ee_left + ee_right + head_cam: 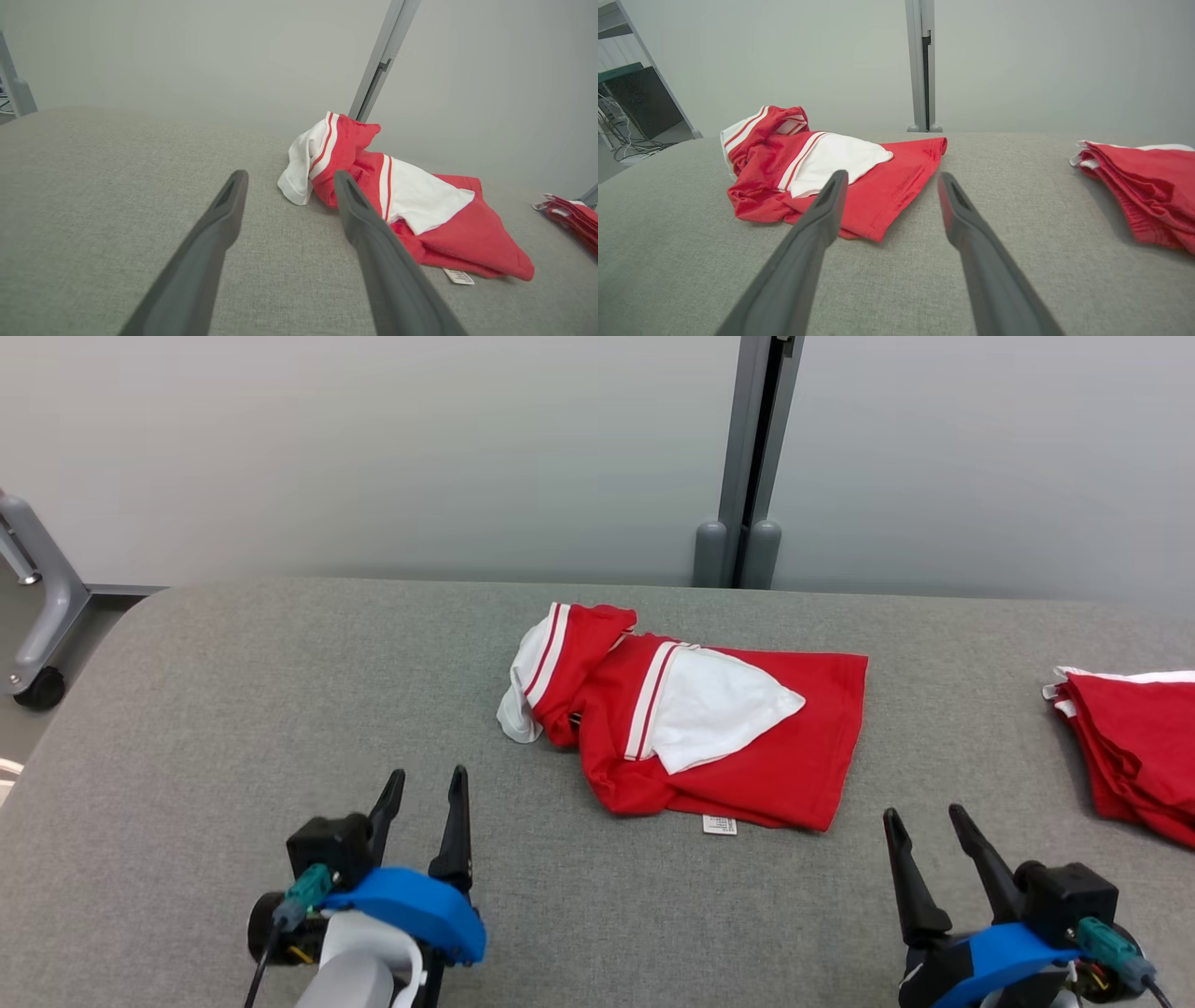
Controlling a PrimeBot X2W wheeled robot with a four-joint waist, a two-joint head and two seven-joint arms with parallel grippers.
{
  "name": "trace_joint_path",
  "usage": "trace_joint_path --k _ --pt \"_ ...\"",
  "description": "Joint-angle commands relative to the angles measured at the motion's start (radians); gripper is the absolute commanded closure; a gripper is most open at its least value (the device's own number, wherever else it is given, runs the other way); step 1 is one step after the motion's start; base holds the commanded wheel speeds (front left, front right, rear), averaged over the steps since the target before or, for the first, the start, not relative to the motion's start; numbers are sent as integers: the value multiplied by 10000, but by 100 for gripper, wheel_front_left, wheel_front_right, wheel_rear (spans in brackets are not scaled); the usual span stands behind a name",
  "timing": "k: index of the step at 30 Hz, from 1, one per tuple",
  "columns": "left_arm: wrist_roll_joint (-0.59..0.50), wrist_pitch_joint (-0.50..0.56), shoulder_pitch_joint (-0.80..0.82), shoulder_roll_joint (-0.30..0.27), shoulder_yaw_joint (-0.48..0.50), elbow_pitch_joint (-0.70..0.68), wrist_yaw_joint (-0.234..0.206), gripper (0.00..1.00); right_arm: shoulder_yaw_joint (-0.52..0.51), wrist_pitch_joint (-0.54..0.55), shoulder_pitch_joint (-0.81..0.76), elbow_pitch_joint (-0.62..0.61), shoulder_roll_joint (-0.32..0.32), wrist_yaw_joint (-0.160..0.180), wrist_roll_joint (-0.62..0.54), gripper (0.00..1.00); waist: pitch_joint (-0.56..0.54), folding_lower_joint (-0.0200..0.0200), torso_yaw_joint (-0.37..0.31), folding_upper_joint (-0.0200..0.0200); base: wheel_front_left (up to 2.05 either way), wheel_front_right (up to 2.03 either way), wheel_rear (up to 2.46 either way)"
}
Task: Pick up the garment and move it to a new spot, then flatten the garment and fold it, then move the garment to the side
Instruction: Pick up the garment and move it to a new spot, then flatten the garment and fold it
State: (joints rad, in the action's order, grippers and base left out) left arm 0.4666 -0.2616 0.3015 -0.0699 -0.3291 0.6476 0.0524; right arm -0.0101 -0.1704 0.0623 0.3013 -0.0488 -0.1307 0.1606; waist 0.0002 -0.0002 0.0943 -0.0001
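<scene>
A red and white garment (pixel 709 728) lies crumpled in the middle of the grey table (pixel 233 709), a small white label at its near edge. It also shows as the garment (pixel 420 210) in the left wrist view and the garment (pixel 840 182) in the right wrist view. My left gripper (pixel 428 786) is open over the table at the lower left, well short of the cloth, with nothing between its fingers. At the lower right my right gripper (pixel 927 817) is open too, just beyond the garment's near right corner and holding nothing.
A folded pile of red garments (pixel 1134 747) rests at the table's right edge, also seen as the pile (pixel 1143 186). Behind the table stand a grey wall and a vertical metal post (pixel 747 457). A wheeled frame leg (pixel 37 607) stands off the table's far left corner.
</scene>
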Motion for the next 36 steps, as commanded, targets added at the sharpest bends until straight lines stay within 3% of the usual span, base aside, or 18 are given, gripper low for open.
trace_joint_path --k 1,8,36 --pt "-150 -47 -175 -112 102 -166 -89 0 -9 -97 -147 25 -36 -2 18 0 -13 2 -15 1 0 0 0" --pt "-730 -48 -1248 -86 405 -1229 -615 0 96 -344 -293 262 -35 -2 86 0 -74 2 -122 1 0 0 0" --pt "-889 -48 -1235 -206 404 -1390 -629 0 -157 -340 211 565 -36 -2 -246 0 -7 2 20 1 0 0 0"
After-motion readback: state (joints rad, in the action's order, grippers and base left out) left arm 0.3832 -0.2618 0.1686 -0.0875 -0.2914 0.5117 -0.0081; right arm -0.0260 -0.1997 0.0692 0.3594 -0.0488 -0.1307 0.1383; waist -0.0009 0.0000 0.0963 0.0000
